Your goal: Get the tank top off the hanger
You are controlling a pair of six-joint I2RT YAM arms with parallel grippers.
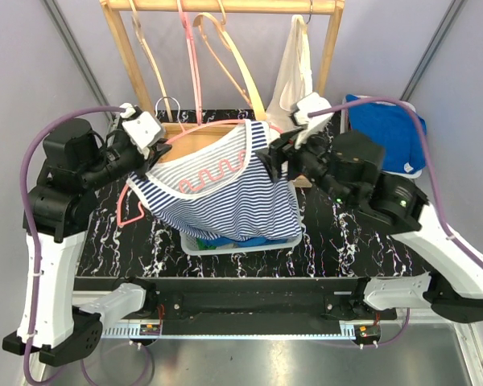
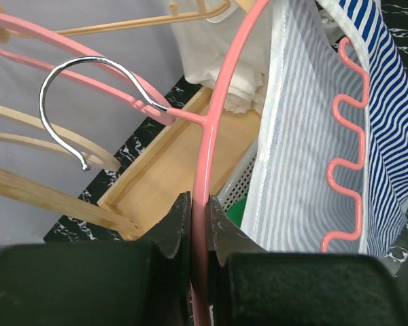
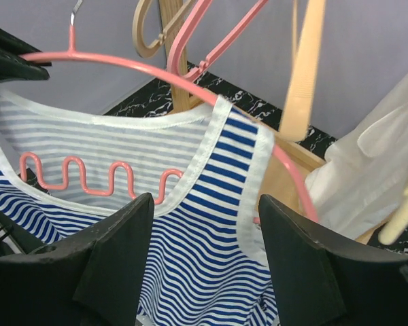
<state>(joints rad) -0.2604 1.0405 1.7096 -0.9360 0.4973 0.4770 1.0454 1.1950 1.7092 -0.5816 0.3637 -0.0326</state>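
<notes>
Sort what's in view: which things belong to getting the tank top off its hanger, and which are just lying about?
Job: striped tank top, pink hanger, left gripper shut on it, right gripper open.
Lying about: wooden hangers, white garment, blue cloth, basket, wooden rack.

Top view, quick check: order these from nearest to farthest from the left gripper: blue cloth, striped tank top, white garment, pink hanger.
1. pink hanger: clamped between the jaws of the left gripper.
2. striped tank top: draped on that hanger, just to the gripper's right.
3. white garment: hanging at the back, well to the right.
4. blue cloth: far right side, beyond the right arm.
</notes>
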